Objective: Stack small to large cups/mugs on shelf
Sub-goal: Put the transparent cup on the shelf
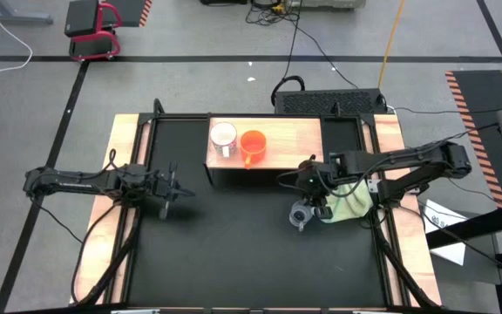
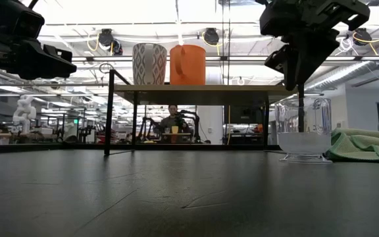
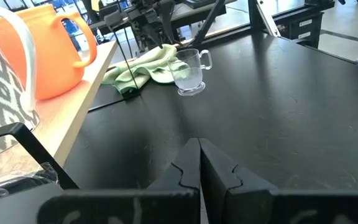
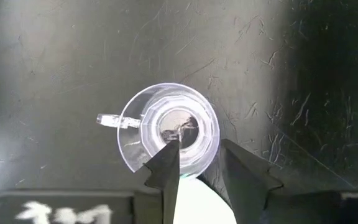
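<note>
— Standing where, the glass cup (image 4: 169,127)?
— On the counter's right side beside the cloth (image 1: 349,202); both mugs are sitting on the shelf (image 1: 295,139).
— Right pincer (image 4: 207,167)?
— Above its rim, spread, not yet gripping; lowering comes next. Left pincer (image 3: 199,163) is idling, pinched together.

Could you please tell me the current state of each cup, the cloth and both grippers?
white mug: upright on the shelf, beside the orange mug.
orange mug: upright on the shelf.
glass cup: upright on the table, empty, both fingers above its rim.
cloth: crumpled on the table.
right gripper: open, above the glass cup.
left gripper: shut, empty.
</note>
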`<state>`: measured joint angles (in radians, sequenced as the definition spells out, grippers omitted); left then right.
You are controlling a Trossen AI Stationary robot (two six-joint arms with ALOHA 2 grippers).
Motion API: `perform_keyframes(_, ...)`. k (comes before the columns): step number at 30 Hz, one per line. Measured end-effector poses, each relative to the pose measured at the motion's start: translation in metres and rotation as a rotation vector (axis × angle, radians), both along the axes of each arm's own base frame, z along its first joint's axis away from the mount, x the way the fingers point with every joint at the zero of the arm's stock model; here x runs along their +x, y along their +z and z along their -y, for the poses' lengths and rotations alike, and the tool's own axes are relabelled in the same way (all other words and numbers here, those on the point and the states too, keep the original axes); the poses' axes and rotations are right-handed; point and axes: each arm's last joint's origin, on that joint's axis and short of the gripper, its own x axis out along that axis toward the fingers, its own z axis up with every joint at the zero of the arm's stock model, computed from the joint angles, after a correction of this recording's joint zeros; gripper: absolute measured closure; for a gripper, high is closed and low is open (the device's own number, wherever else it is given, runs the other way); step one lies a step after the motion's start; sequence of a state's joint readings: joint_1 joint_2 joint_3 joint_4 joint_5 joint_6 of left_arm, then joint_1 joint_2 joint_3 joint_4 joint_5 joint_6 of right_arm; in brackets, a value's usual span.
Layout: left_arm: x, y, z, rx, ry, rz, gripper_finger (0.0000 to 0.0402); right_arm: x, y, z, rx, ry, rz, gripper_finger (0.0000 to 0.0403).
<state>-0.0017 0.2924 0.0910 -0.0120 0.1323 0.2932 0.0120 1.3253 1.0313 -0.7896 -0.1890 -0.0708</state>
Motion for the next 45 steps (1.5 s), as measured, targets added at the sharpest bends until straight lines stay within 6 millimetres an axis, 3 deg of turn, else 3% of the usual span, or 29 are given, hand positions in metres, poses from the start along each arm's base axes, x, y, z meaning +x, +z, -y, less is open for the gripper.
perform_keyframes(20,0.000,-0.001,0.000,-0.013,0.003,-0.011,0.0396,0.015,-0.023,0.000,-0.009,0.021,-0.060,0.0289)
perform_keyframes(38,0.000,-0.002,0.000,-0.016,0.003,-0.018,0.0399,0.016,-0.024,0.016,-0.018,-0.012,-0.050,0.0288)
perform_keyframes(45,0.000,-0.002,0.000,-0.019,0.004,-0.019,0.0382,0.017,-0.024,0.016,-0.019,-0.012,-0.046,0.0288)
